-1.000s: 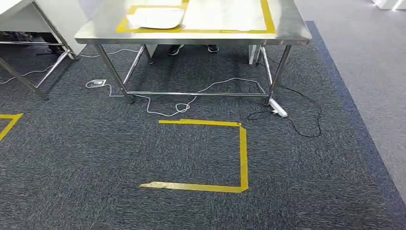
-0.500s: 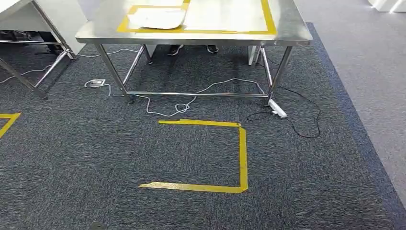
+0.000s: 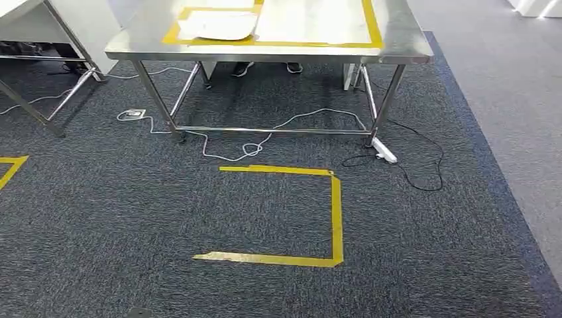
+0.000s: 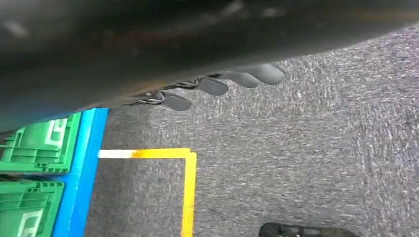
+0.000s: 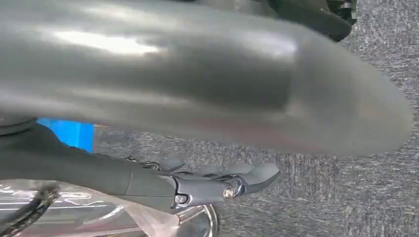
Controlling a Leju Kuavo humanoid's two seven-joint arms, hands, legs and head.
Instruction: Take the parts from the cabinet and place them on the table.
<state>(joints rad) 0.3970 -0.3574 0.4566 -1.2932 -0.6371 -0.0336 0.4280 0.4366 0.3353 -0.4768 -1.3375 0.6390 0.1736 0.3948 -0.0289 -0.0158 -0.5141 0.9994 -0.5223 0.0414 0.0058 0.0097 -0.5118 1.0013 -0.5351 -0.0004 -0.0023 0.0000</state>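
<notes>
Robot standing short of the steel table [image 3: 404, 54], seen from the head camera across a taped floor square [image 3: 337, 218]. The right hand [image 5: 197, 187] hangs low, its dark fingers [image 5: 247, 177] laid along a bagged metal part [image 5: 89, 217], a bright, rounded piece in clear film; the hand appears to grip it from the side, though the far side of the grasp is hidden. The left hand [image 4: 217, 86] hangs over the carpet near green crates [image 4: 34, 148], fingers loosely apart and holding nothing visible. On the table, inside a yellow taped frame [image 3: 372, 26], lies a pale flat packet [image 3: 219, 25], probably a part already delivered. Handling, as judged: the metal body is likely stiff and fairly heavy for its size, while the film is slick and can slide over it, so the hold should close on the solid body rather than on loose plastic, and the release should be made low, onto the bare area within the frame.
</notes>
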